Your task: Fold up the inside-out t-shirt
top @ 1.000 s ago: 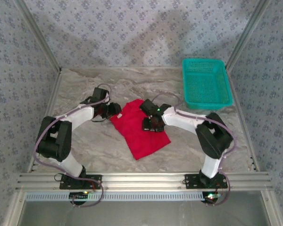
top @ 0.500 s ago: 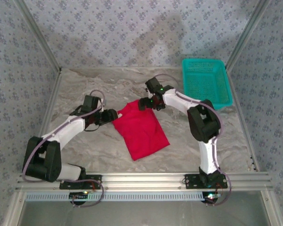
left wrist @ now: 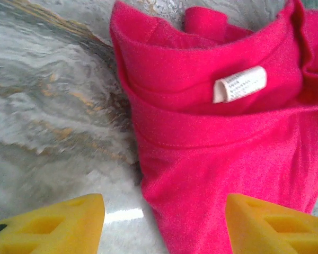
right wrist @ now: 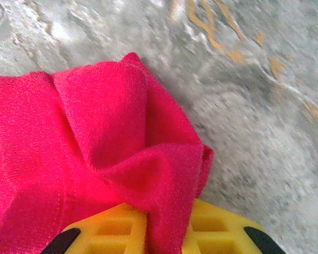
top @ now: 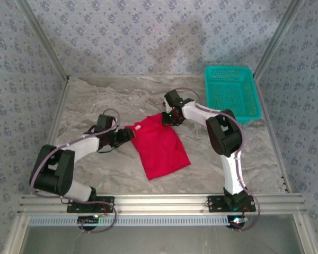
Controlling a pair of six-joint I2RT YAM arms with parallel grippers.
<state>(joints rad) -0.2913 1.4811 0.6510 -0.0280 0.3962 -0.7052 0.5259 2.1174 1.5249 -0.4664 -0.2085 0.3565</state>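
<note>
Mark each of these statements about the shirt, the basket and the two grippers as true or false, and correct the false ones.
1. The right gripper pinches a fold of the t-shirt. True.
2. The left gripper has its jaws standing open, next to the shirt's collar end. True.
3. The t-shirt lies inside the teal basket. False: it lies on the table, and the basket sits apart at the far right corner.
4. The white neck tag is hidden. False: it shows at the collar in the left wrist view.
</note>
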